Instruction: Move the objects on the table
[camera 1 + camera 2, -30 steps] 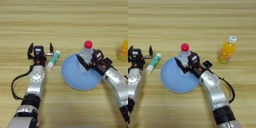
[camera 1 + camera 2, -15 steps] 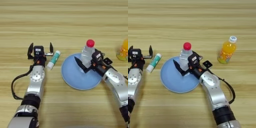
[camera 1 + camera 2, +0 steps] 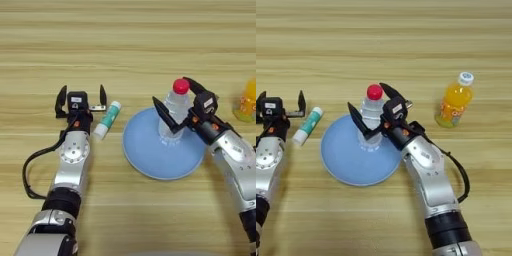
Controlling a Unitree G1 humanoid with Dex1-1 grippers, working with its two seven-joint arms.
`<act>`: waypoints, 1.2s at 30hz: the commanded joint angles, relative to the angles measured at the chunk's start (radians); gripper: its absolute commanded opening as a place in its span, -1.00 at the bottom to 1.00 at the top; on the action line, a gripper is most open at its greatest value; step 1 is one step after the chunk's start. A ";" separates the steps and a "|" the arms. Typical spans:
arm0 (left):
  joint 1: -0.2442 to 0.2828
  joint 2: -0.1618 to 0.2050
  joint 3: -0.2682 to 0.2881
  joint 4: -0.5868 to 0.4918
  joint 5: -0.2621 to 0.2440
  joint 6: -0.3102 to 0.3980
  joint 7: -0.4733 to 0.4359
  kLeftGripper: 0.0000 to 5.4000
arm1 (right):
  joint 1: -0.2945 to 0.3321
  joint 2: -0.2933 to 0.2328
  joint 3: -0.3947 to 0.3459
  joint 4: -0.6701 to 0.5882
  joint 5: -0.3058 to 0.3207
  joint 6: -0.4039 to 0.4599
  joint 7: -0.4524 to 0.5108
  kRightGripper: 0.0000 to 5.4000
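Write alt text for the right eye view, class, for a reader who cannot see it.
The robot's right hand has its two black fingers spread around a clear bottle with a red cap standing upright on a blue plate on the wooden table. An orange-juice bottle stands to the right. At the left, the open left hand sits beside a green-and-white tube.

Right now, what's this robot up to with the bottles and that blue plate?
The right end effector has its two black fingers spread around the red-capped bottle, which stands upright on the blue plate. The fingers are wide open and not pressing on it. The left end effector is open and idle on the table, right beside a small green-and-white tube. The orange-juice bottle stands alone to the right, untouched.
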State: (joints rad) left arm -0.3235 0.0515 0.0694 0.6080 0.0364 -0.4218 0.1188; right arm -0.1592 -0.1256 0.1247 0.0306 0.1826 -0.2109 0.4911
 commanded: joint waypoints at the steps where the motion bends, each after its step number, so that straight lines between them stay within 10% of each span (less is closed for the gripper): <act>1: 0.001 0.001 -0.004 -0.006 0.012 -0.006 0.003 1.00 | 0.016 0.000 0.005 -0.060 0.036 -0.014 0.030 0.99; 21: 0.011 0.005 -0.030 -0.034 0.061 -0.060 0.020 1.00 | -0.077 0.015 -0.190 -0.018 0.078 -0.121 -0.112 0.99; 36: 0.022 0.011 -0.056 -0.075 0.103 -0.130 0.041 1.00 | -0.189 -0.017 -0.219 0.313 0.007 -0.131 -0.138 0.99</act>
State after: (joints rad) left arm -0.3100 0.0573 0.0204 0.5405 0.1205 -0.5424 0.1525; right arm -0.3176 -0.1319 -0.0843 0.3149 0.1961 -0.3309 0.3555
